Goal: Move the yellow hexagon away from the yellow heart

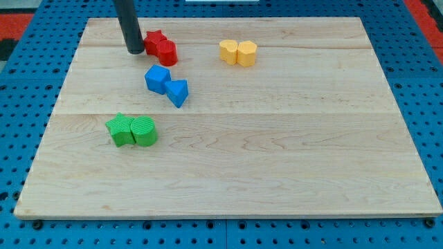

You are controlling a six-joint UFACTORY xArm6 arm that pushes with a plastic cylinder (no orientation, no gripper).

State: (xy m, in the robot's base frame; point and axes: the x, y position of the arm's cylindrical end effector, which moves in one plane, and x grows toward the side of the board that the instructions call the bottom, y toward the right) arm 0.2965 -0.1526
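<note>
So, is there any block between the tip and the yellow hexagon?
Yes. My tip sits at the view's left of the red blocks, which lie between it and the yellow hexagon. The hexagon touches the yellow heart.

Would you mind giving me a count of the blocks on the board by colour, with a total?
Red: 2, the red star and the red block, beside my tip
Yellow: 2, the yellow hexagon touching the yellow heart
Blue: 2, the blue cube and the blue triangle
Green: 2, the green star and the green cylinder
Total: 8
</note>
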